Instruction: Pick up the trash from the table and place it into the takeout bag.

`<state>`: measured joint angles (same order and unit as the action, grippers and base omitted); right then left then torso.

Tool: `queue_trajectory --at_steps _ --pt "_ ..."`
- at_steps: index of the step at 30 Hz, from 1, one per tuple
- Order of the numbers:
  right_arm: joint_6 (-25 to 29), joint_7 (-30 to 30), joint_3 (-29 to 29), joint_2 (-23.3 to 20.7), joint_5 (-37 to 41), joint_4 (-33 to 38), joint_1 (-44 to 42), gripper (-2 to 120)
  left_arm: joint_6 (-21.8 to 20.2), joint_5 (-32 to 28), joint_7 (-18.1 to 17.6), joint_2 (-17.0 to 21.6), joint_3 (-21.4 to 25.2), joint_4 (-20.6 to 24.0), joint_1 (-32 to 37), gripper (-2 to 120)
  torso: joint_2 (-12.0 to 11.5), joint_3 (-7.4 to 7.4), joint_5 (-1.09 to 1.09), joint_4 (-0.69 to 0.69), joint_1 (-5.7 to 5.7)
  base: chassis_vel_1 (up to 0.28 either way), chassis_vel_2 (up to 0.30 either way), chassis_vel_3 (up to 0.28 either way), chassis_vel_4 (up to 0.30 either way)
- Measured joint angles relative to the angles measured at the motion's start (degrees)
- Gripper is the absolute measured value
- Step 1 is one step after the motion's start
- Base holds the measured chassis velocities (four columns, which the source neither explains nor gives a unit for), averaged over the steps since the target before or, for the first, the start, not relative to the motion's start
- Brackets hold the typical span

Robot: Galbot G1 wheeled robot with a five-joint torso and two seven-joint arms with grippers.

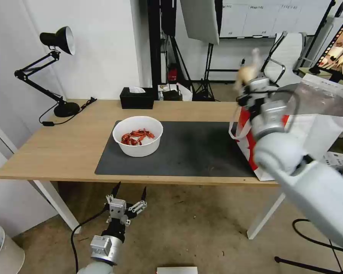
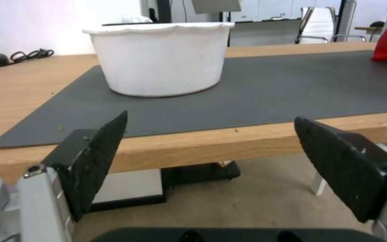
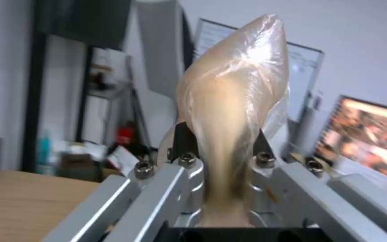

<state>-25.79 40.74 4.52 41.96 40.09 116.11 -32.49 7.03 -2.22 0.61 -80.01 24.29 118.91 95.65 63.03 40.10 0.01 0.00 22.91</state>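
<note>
One bowl [image 1: 137, 136] stands on the mat [image 1: 186, 150], near the mat's left end as the head view shows it. The bowl is white and round, with a slightly wavy rim, and it holds a small heap of red crayfish shells [image 1: 136, 137]. In the left wrist view the bowl [image 2: 160, 57] shows its plain white wall, and the shells inside are hidden.

One small bag [image 1: 247, 72] with a beige lump is held up in the air, above the far left corner of the takeout bag [image 1: 312, 121] and well to the right of the bowl. The right gripper [image 1: 251, 82] grips it between its two fingers. In the right wrist view the small bag [image 3: 233, 101] is thin, clear plastic stretched over a pale beige mass and rises to a point; the fingers [image 3: 183, 143] press on both sides of its lower part.

One takeout bag stands at the right end of the mat, partly over the table [image 1: 64, 140] edge. It is white with red marks, open at the top, and one white strap hangs on the side toward the bowl.

The left gripper [image 1: 129, 192] hangs below the front edge of the table, in front of the bowl, with its two black fingers [image 2: 92, 161] spread wide and nothing between them.

One black tissue box [image 1: 137, 98] and one black desk lamp [image 1: 53, 68] stand at the far side of the table, behind the bowl.
</note>
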Motion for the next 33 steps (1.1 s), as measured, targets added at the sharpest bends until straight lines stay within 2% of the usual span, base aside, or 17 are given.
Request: queue_trajectory --at_steps 2,5,8,10,13,14,15,17,18,19,22,25,28,29,31,33 --pt "-0.69 1.38 0.98 -0.56 1.02 -0.37 -0.55 7 0.05 -0.02 0.16 0.12 0.07 0.07 0.04 100 0.0 0.0 0.0 0.0 0.0 0.0 0.0 0.0 0.0" --pt "-2.7 5.91 2.55 -1.32 6.49 -1.15 -1.51 7 0.13 -0.15 0.42 0.26 0.16 0.16 0.06 100 0.0 0.01 0.0 -0.01 0.0 0.0 0.0 0.0 0.0" --pt "-2.99 6.71 3.05 -1.46 9.6 -1.29 -2.06 7 0.14 -0.18 0.54 0.24 0.04 0.24 0.02 100 0.0 0.01 0.0 0.0 0.01 0.0 0.0 0.0 0.0" --pt "-3.02 6.76 3.21 -1.46 10.03 -1.34 -2.4 12 0.14 -0.19 0.59 0.2 -0.03 0.24 0.0 100 -0.01 0.01 0.0 0.01 0.01 0.0 0.0 0.0 0.0" --pt "-3.06 6.92 3.49 -1.25 10.65 -1.3 -3.04 25 0.14 -0.19 0.64 0.19 -0.06 0.25 -0.05 100 -0.01 0.01 -0.01 0.0 0.01 0.0 0.0 0.0 0.0" --pt "-3.06 6.92 3.49 -1.25 10.65 -1.3 -3.04 25 0.14 -0.19 0.64 0.19 -0.06 0.25 -0.05 100 -0.01 0.01 -0.01 0.0 0.01 0.0 0.0 0.0 0.0" --pt "-3.06 6.99 3.59 -1.15 10.76 -1.27 -3.33 32 0.14 -0.21 0.66 0.22 -0.05 0.26 -0.05 100 -0.01 0.01 -0.01 0.0 0.01 0.0 0.0 0.0 0.0" --pt "-3.06 7.02 3.63 -1.07 10.81 -1.21 -3.55 33 0.14 -0.25 0.66 0.3 -0.02 0.26 -0.08 100 -0.01 0.01 -0.01 0.0 0.01 0.0 0.0 0.0 0.0" --pt "-3.06 7.11 3.64 -1.01 10.82 -1.16 -3.69 43 0.14 -0.3 0.66 0.41 0.03 0.28 -0.09 100 -0.01 0.01 -0.01 0.0 0.01 0.0 0.0 0.0 0.0" --pt "-3.06 7.11 3.64 -1.01 10.82 -1.16 -3.69 43 0.14 -0.3 0.66 0.41 0.03 0.28 -0.09 100 -0.01 0.01 -0.01 0.0 0.01 0.0 0.0 0.0 0.0" --pt "-3.04 7.54 3.66 -0.74 11.11 -1.05 -3.86 61 0.13 -0.46 0.67 0.76 0.17 0.38 -0.12 100 -0.01 0.01 -0.01 0.0 0.01 0.0 0.0 0.0 0.0" --pt "-3.0 7.6 3.77 -0.73 11.18 -0.96 -3.88 65 0.08 -0.47 0.68 0.79 0.14 0.41 -0.12 100 -0.01 0.01 -0.01 0.01 0.01 0.0 0.0 0.0 0.0" --pt "-2.9 7.55 3.85 -0.75 11.38 -0.81 -3.89 80 -0.03 -0.48 0.7 0.89 0.0 0.45 -0.28 100 -0.01 0.01 -0.01 0.0 0.01 0.0 0.0 0.0 0.0" --pt "-2.9 7.55 3.85 -0.75 11.38 -0.81 -3.89 80 -0.03 -0.48 0.7 0.89 0.0 0.45 -0.28 100 -0.01 0.01 -0.01 0.0 0.01 0.0 0.0 0.0 0.0" --pt "-2.85 7.3 3.85 -0.77 11.59 -0.59 -4.07 92 -0.08 -0.48 0.7 0.92 -0.04 0.47 -0.4 100 -0.01 0.01 -0.01 0.0 0.01 0.0 0.0 0.0 0.0" --pt "-2.8 7.22 3.85 -0.77 11.68 -0.53 -4.23 95 -0.1 -0.48 0.7 0.92 -0.07 0.47 -0.41 100 -0.01 0.01 -0.01 0.0 0.01 0.0 0.0 0.0 0.0"
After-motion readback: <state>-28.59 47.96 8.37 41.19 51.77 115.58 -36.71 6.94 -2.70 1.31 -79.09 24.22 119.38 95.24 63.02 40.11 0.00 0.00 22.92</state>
